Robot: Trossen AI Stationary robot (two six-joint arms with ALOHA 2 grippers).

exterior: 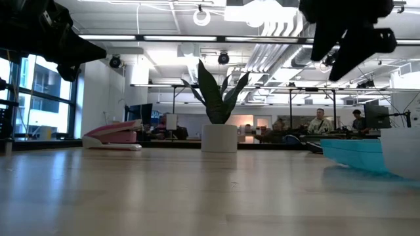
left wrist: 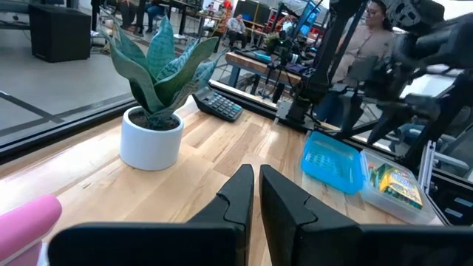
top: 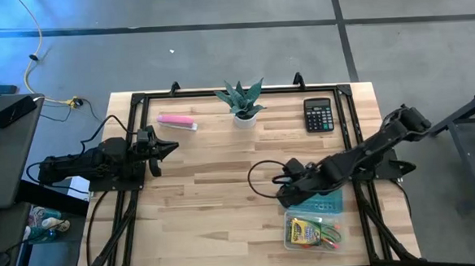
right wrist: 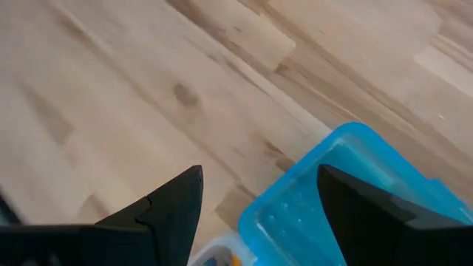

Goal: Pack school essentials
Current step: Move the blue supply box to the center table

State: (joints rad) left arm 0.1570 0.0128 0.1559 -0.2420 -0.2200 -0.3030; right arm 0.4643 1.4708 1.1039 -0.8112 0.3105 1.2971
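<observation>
- High view shows, nearest the table's front edge, a clear box (top: 313, 231) lying right of centre; it holds a crayon pack (top: 305, 232) and some orange-red pens (top: 334, 235), with other small stationery too small to make out.
- Just behind the clear box, touching or nearly touching it, lies a light blue lid (top: 322, 202), flat on the wood.
- The right gripper (top: 283, 189) hovers over the near-left corner of that lid; in the right wrist view its two dark fingers (right wrist: 171, 207) stand well apart with only bare wood and the lid's corner (right wrist: 325, 199) between them, so the jaws are open and hold nothing.
- From the low view the lid (exterior: 351, 152) sits at the right, with the box's pale wall in front of it; how high the gripper hangs above it is hard to judge there.
- Farther back on the left, the left gripper (top: 170, 149) waits above the table, its fingers (left wrist: 238, 193) pressed together on nothing, pointing toward the middle.
- At the far edge, from left to right: a pink bar (top: 177, 121), a potted plant (top: 241, 101) in a white pot, and a black calculator (top: 319, 115).
- Beyond the table, people (exterior: 319, 121) sit in the room.
</observation>
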